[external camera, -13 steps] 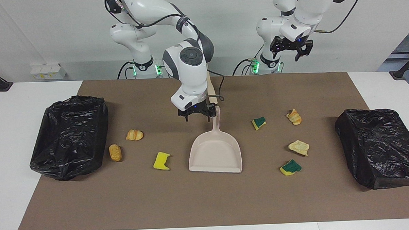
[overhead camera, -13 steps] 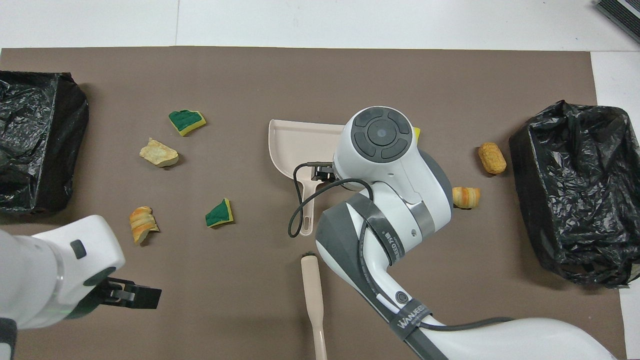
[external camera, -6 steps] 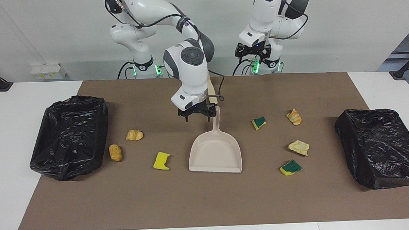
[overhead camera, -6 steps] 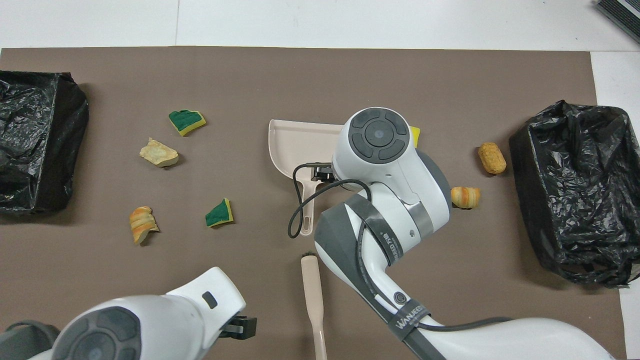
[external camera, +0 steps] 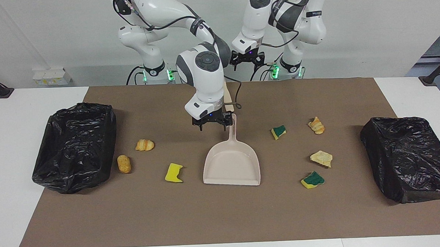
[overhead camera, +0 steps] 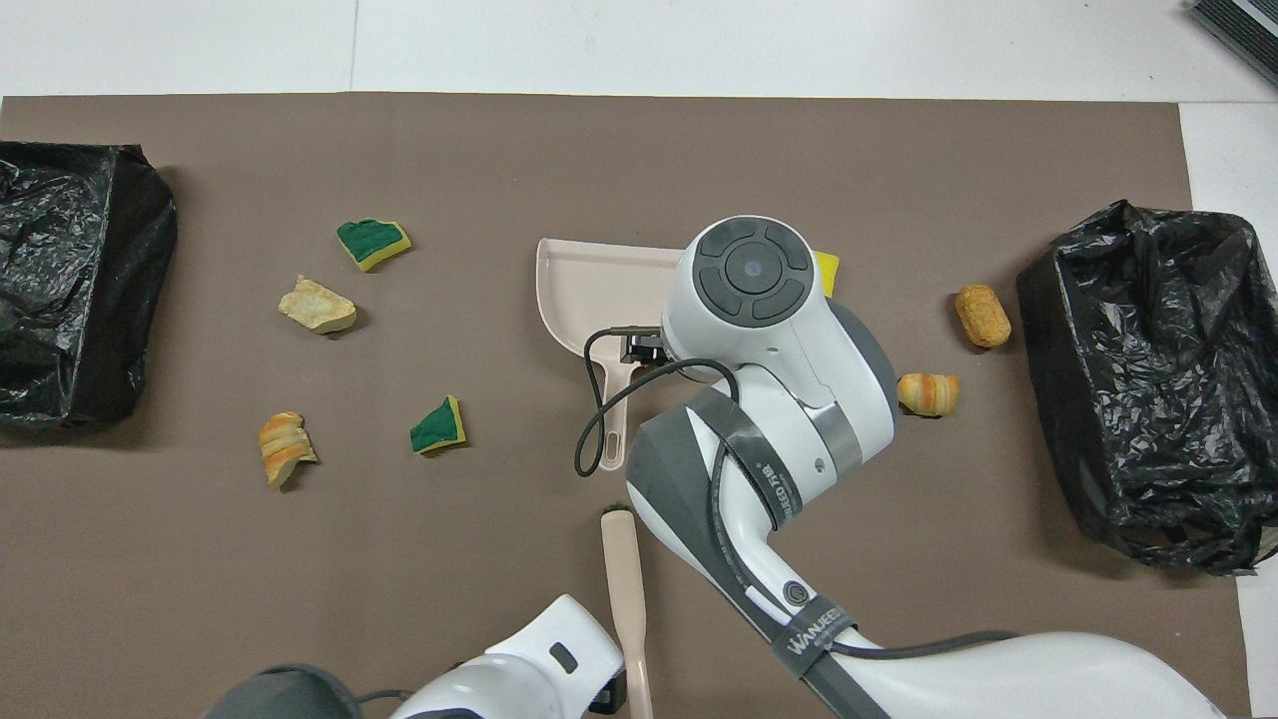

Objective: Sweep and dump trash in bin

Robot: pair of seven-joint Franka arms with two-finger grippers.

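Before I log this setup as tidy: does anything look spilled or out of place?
Yes: seven scraps lie scattered on the brown mat, none in the dustpan or either black-lined bin. Three sit toward the right arm's end, four toward the left arm's. Nothing looks damaged or tipped.

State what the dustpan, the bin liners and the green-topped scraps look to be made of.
Dustpan: likely moulded plastic, smooth beige, one-piece pan and handle. Bin liners: thin black plastic film, crinkled with glossy highlights. Green-topped scraps: apparently sponge, a yellow foam-like body under a darker green scouring layer, edges ragged.
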